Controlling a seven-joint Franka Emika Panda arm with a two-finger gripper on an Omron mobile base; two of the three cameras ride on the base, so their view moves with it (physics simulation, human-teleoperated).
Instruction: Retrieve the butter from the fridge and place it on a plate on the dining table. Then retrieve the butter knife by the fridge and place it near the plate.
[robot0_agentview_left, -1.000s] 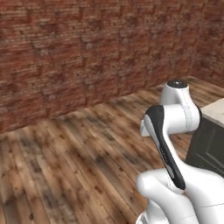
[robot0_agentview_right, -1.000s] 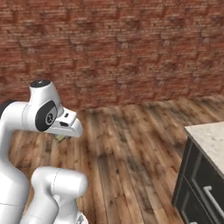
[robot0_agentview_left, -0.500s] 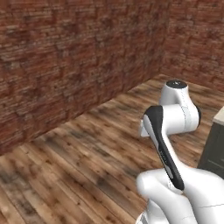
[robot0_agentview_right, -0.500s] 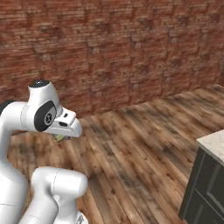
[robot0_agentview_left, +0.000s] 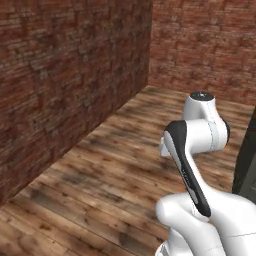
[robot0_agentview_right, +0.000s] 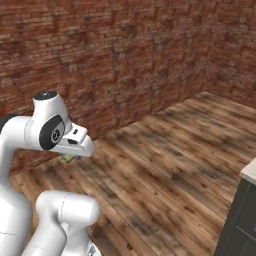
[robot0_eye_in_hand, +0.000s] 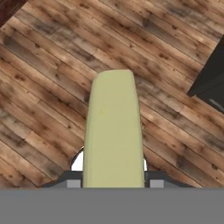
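Observation:
The butter (robot0_eye_in_hand: 113, 131), a pale yellow-green block, sticks out lengthwise from my gripper (robot0_eye_in_hand: 113, 183), whose jaws are shut on its sides. Below it lies bare wooden floor. In the right base view a corner of the butter (robot0_agentview_right: 68, 158) peeks out under the white hand, which is held close in front of the arm's body. The fridge, the plate, the dining table and the butter knife are out of view.
Brick walls meet in a corner ahead (robot0_agentview_left: 151, 60). A dark-grey cabinet with a beige stone top (robot0_agentview_right: 249, 172) stands at the right edge, its dark front (robot0_agentview_left: 247, 160) close beside the arm. The same dark cabinet (robot0_eye_in_hand: 210, 78) shows in the hand view. Wooden floor (robot0_agentview_right: 165, 165) spreads ahead.
The whole picture has swung as the base turns: the wall corner has come into view and the counter has slid to the right edge. The arm's pose and its grip on the butter are unchanged.

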